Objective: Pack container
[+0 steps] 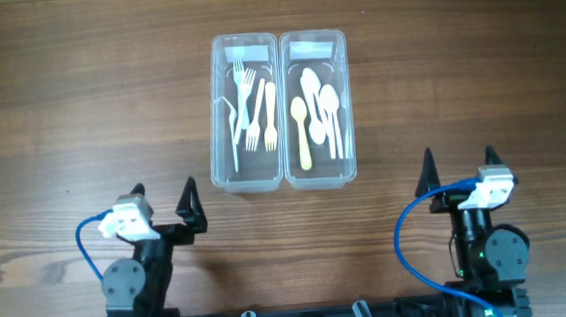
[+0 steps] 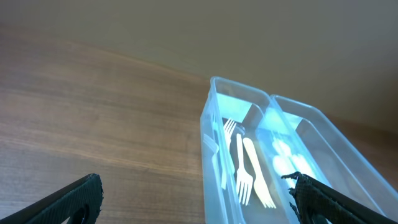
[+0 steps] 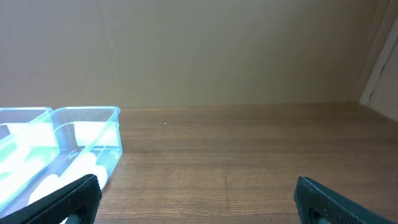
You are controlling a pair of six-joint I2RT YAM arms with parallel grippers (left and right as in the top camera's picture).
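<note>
Two clear plastic containers stand side by side on the wooden table. The left container (image 1: 224, 113) holds several plastic forks (image 1: 251, 106); it shows in the left wrist view (image 2: 208, 124) with forks (image 2: 245, 171) inside. The right container (image 1: 346, 104) holds several plastic spoons (image 1: 316, 111), one yellowish; it shows at the left of the right wrist view (image 3: 106, 134). My left gripper (image 1: 164, 205) is open and empty near the front left, short of the containers. My right gripper (image 1: 460, 170) is open and empty at the front right, over bare wood.
The wooden table (image 1: 80, 113) surrounds the containers. A plain wall (image 3: 217, 50) rises behind the table's far edge. Blue cables run along both arms.
</note>
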